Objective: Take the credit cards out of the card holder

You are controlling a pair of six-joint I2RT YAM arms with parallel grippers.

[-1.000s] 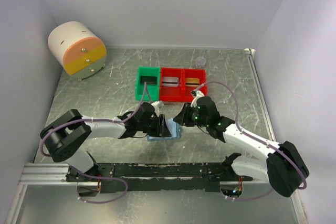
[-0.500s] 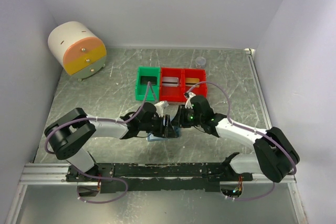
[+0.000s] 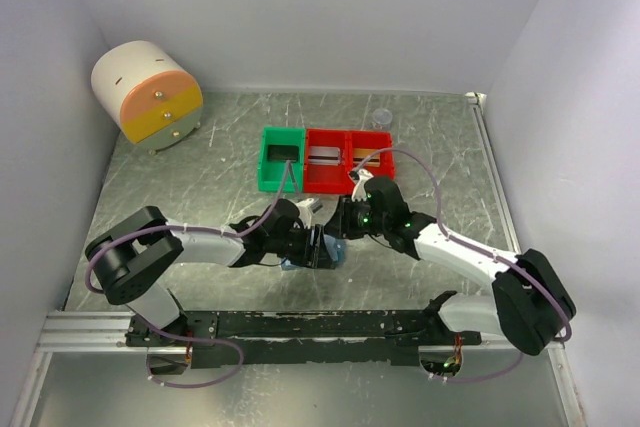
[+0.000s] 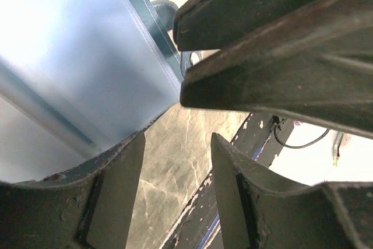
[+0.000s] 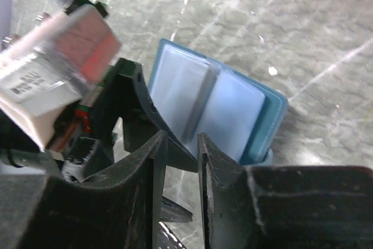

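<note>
The card holder [image 3: 335,250] lies open under my two grippers, its pale blue inner pockets [image 5: 233,109] facing the right wrist camera. My left gripper [image 4: 178,144] is open, with table and the black rail showing between its fingers; the holder's teal edge [image 4: 76,56] lies by its left finger. My right gripper [image 5: 182,141] keeps a narrow gap with nothing gripped. Its fingertips [image 4: 262,4] hover above the holder. In the top view, left gripper [image 3: 318,245] and right gripper [image 3: 337,230] almost touch. A silvery-grey card [image 3: 322,155] and a gold card [image 3: 365,155] lie in the red bins.
A green bin [image 3: 264,159] with something dark inside stands left of two red bins [image 3: 345,179], just behind the grippers. A cream and orange drawer unit [image 3: 147,95] is at the back left, a small clear cup [image 3: 380,117] at the back. A black rail [image 3: 300,325] runs along the near edge.
My right gripper has moved left and in toward the card holder, meeting the left gripper over it. The left jaws have opened wider. The holder is now more covered by both grippers.
</note>
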